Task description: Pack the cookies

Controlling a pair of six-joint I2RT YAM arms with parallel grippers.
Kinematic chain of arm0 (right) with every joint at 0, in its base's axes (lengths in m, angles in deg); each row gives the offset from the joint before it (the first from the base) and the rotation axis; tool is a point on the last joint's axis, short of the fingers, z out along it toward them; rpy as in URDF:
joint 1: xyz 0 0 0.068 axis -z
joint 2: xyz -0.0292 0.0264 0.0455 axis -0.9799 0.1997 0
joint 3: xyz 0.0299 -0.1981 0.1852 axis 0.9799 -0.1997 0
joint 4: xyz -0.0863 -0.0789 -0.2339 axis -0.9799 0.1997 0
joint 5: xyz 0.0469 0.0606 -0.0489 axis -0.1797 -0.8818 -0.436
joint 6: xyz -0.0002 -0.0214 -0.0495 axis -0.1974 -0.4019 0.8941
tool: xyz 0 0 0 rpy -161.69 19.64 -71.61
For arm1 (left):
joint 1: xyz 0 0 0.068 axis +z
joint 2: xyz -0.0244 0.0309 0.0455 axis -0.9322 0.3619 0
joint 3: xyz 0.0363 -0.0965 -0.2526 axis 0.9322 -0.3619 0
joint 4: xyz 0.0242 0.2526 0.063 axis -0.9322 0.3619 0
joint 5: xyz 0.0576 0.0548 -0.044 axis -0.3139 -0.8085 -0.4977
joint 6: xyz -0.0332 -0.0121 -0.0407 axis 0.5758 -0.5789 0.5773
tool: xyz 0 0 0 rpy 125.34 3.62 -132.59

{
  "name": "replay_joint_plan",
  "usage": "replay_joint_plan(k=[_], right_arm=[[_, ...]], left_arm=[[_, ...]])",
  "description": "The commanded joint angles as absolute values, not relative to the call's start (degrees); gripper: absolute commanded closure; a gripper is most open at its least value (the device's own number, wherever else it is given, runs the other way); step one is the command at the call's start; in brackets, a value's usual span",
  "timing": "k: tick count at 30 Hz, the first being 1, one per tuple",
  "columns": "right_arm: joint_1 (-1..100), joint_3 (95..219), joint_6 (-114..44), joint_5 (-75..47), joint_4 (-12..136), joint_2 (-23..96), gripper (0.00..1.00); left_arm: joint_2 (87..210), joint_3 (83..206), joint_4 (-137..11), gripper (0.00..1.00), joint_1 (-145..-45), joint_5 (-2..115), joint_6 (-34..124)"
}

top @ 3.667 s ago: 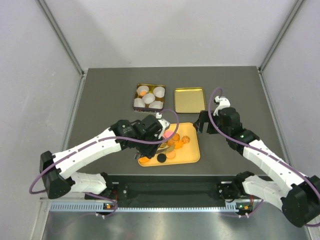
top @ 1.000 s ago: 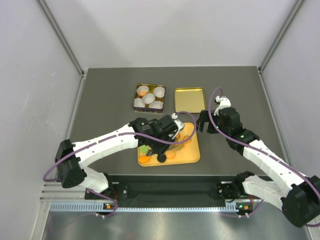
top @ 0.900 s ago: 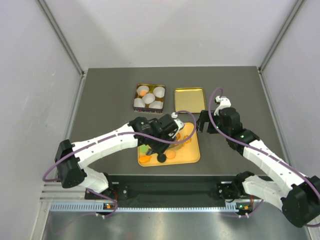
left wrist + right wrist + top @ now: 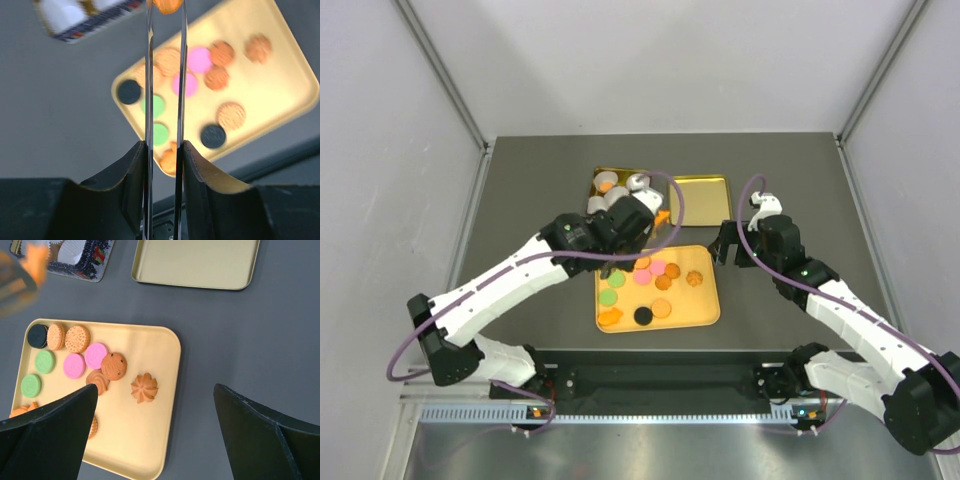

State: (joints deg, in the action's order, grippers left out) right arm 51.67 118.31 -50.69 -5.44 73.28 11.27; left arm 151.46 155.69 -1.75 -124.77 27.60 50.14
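Several cookies (image 4: 655, 280) in orange, tan, pink, green and black lie on a yellow tray (image 4: 705, 312). They also show in the right wrist view (image 4: 95, 356) and the left wrist view (image 4: 200, 60). My left gripper (image 4: 657, 214) is shut on an orange cookie (image 4: 167, 4), held at its fingertips (image 4: 149, 30) above the table between the tray and the tin. My right gripper (image 4: 725, 246) is open and empty, hovering over the tray's right edge (image 4: 165, 355).
A tin (image 4: 596, 192) with white paper cups stands behind the tray; one cup holds an orange cookie (image 4: 606, 185). The tin's gold lid (image 4: 698, 197) lies open side up to its right. The tin (image 4: 95, 262) and lid (image 4: 195, 262) also show in the right wrist view.
My left gripper was down among the cookies on the tray. It has lifted away with an orange cookie and moved back toward the tin. The right arm has not moved.
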Motion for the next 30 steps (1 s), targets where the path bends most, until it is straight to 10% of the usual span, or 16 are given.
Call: replay_joint_plan(k=[1, 30], right_arm=[[52.3, 119.0, -49.9, -4.9, 72.1, 9.8, 0.0], [52.2, 118.6, -50.0, -5.7, 71.9, 9.0, 0.0]], left_arm=[[152.8, 160.0, -5.0, 0.79, -117.3, 22.2, 51.1], [182.0, 177.7, -16.4, 0.75, -103.0, 29.8, 46.7]])
